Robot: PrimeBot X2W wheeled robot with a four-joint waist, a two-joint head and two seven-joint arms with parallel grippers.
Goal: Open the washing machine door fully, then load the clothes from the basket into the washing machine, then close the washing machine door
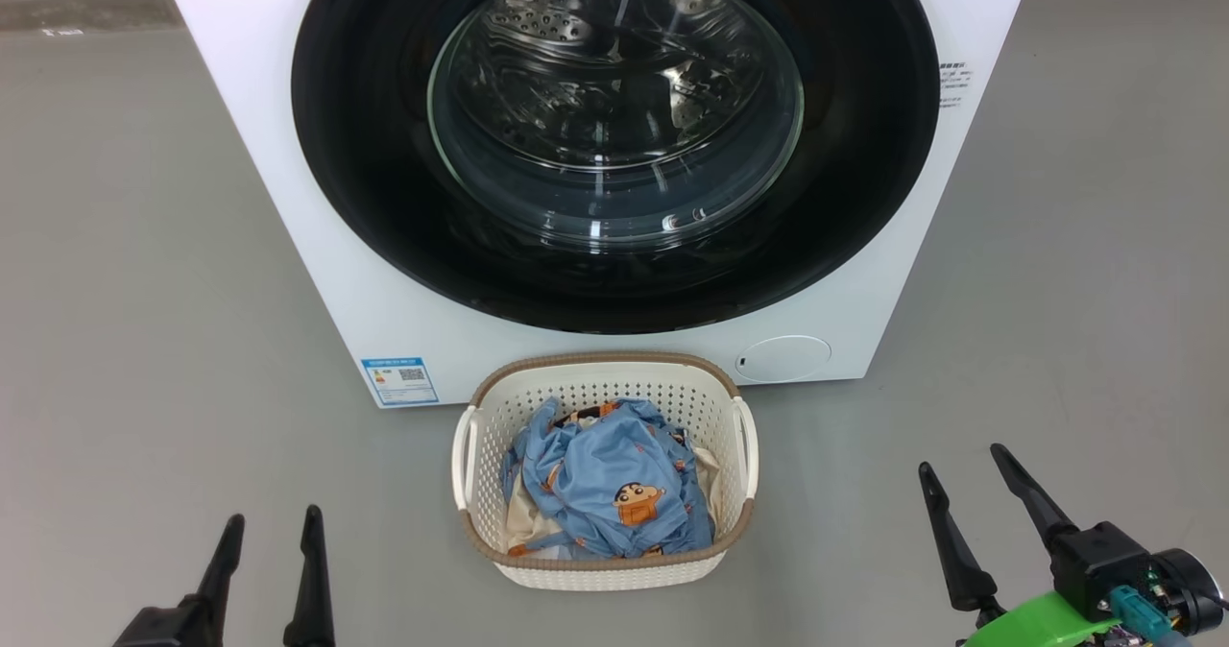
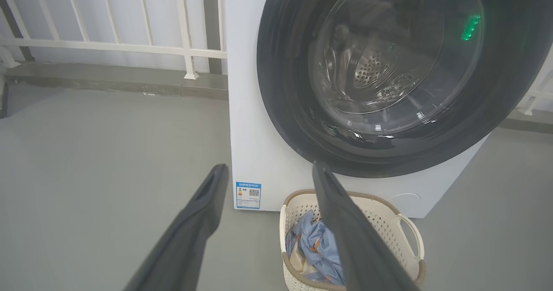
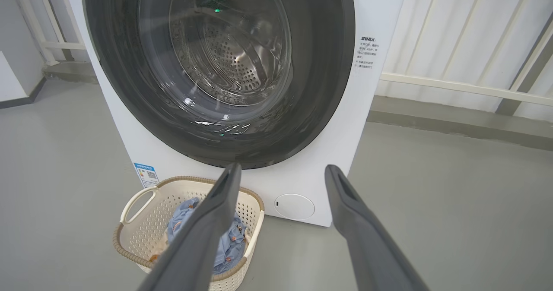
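The white washing machine (image 1: 317, 244) stands ahead with its round black door (image 1: 384, 196) shut flat against the front; the steel drum shows through the glass window. On the floor just before it sits the cream basket (image 1: 605, 369) holding the light blue printed clothes (image 1: 614, 489) over some cream cloth. My left gripper (image 1: 272, 522) is open and empty, low at the left of the basket. My right gripper (image 1: 960, 455) is open and empty too, low at the right. The wrist views show the door (image 2: 285, 109) (image 3: 319, 88), the basket (image 2: 389, 217) (image 3: 142, 204) and the clothes (image 2: 315, 248) (image 3: 181, 213).
Grey floor spreads on both sides of the machine. A white railing (image 2: 108, 47) and a low grey kerb run behind it, also the railing (image 3: 453, 86) on the right. A round flap (image 1: 783, 359) and a blue label (image 1: 400, 380) mark the machine's lower front.
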